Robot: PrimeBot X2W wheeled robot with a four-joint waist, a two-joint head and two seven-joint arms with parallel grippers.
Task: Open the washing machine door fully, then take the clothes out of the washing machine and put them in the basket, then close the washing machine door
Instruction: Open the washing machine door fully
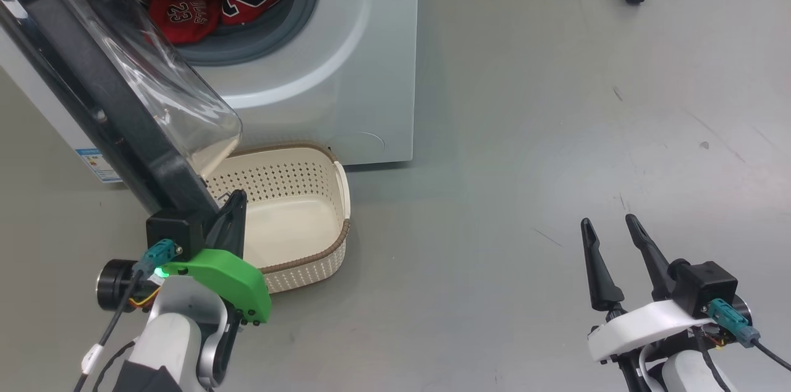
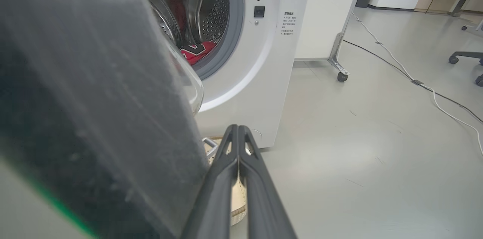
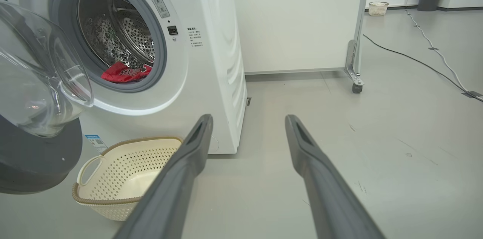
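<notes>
Red numbered jerseys (image 1: 185, 18) lie inside the big white front-loading washing machine (image 1: 346, 70), its black-rimmed glass door (image 1: 93, 104) swung open, cream perforated basket (image 1: 343, 194) at its foot. The left gripper (image 1: 236, 198) is pinched closed, empty, beside that door; the right gripper (image 1: 608, 220) gapes, empty.

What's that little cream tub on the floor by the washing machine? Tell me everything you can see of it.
The small cream plastic basket has rounded corners, sides punched full of small holes, a brown woven-look band around the rim and a cut-out handle at each end. It stands upright on the grey floor, just in front of the big white washing machine, partly beneath its open black-rimmed glass door. It is empty.
</notes>
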